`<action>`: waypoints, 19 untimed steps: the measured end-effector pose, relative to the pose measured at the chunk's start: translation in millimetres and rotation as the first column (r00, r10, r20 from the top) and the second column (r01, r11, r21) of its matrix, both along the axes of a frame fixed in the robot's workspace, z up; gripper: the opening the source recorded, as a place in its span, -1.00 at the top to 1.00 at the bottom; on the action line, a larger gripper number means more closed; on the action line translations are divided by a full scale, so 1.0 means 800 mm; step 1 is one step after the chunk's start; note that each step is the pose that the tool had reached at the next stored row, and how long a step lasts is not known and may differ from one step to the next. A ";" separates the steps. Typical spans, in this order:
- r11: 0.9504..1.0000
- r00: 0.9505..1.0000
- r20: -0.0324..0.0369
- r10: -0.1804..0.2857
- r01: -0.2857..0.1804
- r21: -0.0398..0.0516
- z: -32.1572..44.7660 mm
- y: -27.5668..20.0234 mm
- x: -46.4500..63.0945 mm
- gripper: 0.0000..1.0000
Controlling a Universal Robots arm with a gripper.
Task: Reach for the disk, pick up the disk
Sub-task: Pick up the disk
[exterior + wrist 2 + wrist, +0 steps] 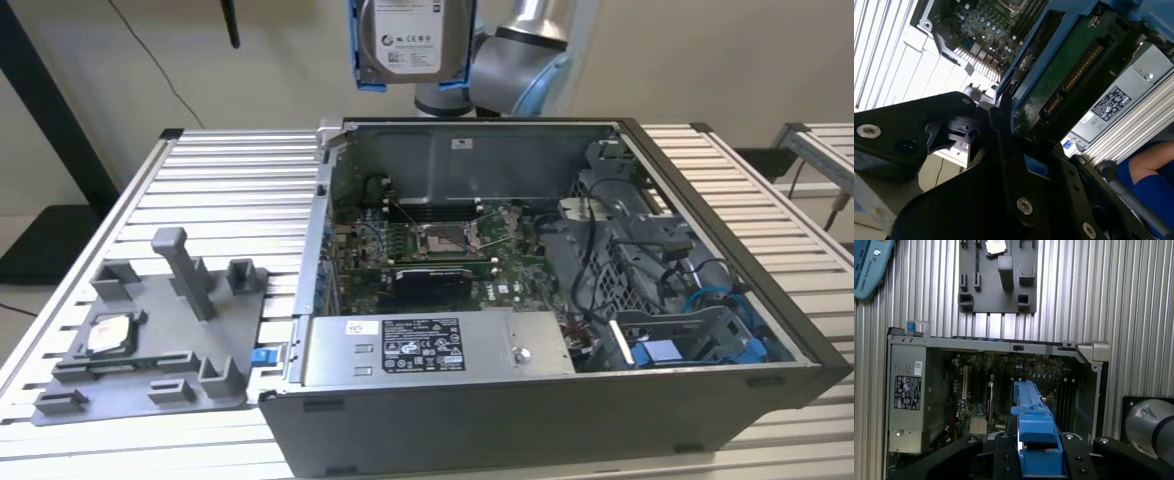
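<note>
The gripper (1004, 122) was clamped on the blue rails of the disk (407, 40), holding it upright high above the open computer case (534, 420), evidently to clear its walls.

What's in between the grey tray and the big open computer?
Just a bare strip of slatted table; the first wrist view shows it between the tray and the computer.

Bright even light, soft shadows, some glare
</note>
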State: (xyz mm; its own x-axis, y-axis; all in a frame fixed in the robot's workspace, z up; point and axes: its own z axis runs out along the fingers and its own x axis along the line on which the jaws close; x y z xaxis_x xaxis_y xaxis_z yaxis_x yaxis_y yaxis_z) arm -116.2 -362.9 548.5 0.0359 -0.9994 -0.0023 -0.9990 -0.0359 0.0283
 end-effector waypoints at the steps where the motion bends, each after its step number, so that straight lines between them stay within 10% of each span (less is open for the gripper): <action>1: 1.000 1.000 0.000 0.000 0.000 0.000 0.0000 0.0000 0.004 1.00; 19: 1.000 1.000 0.000 0.000 0.000 0.000 0.0000 0.0000 0.065 1.00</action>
